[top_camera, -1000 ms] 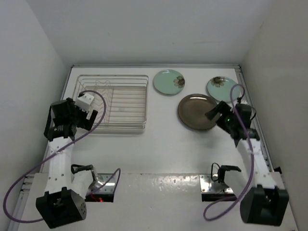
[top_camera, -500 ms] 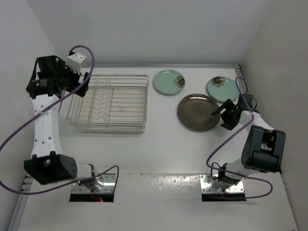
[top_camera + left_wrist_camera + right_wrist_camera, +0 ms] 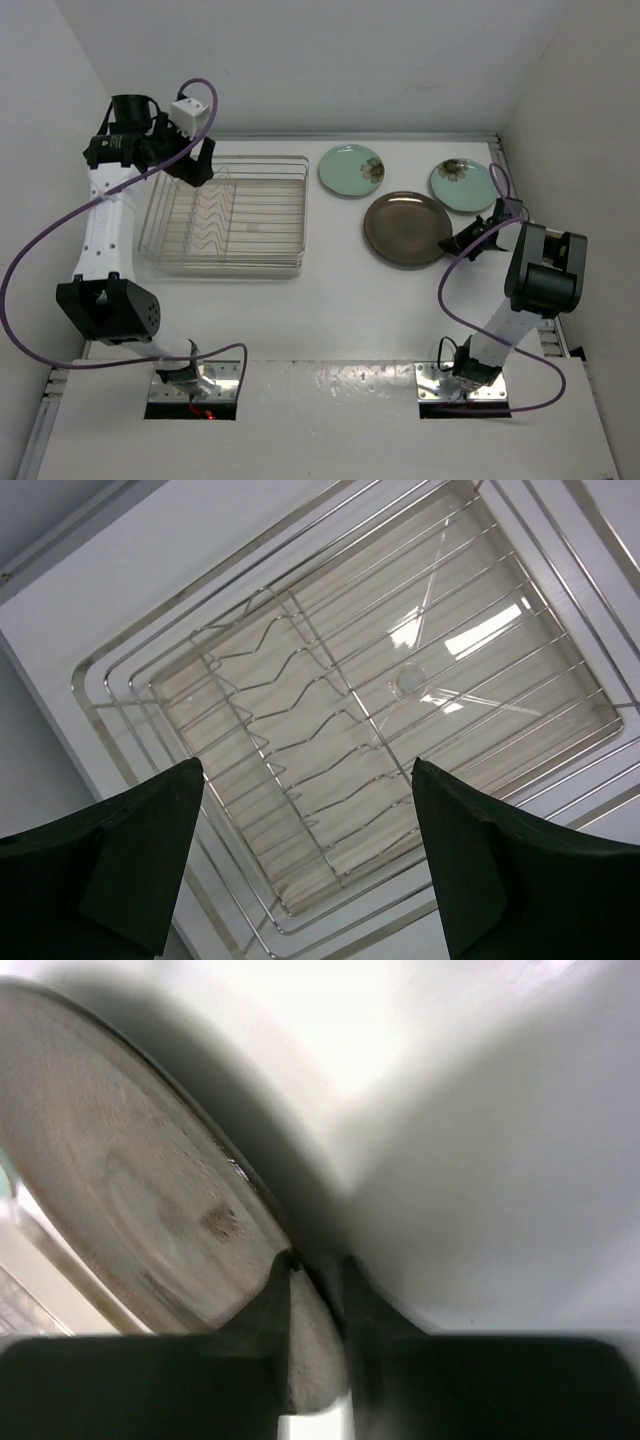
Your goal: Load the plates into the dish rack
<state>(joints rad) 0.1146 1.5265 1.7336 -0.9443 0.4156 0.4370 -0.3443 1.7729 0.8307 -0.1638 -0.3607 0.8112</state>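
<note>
The left gripper (image 3: 198, 168) hangs over the rear left corner of the dish rack (image 3: 225, 212), and in the left wrist view its two dark fingers (image 3: 120, 870) stand wide apart with nothing between them, the rack's wavy wire dividers showing below. The rack sits on the left half of the white table (image 3: 330, 300) and holds no plates. The dark brown plate (image 3: 403, 229) lies right of the rack, near the table's middle. The right gripper (image 3: 450, 244) meets its right edge. The right wrist view is blurred, but the fingers (image 3: 265, 1310) look closed onto the plate's rim. I cannot tell whether that edge is lifted. One mint-green plate (image 3: 352, 170) lies behind the brown one. The second mint-green plate (image 3: 462, 185) lies near the right wall, just behind the right gripper.
</note>
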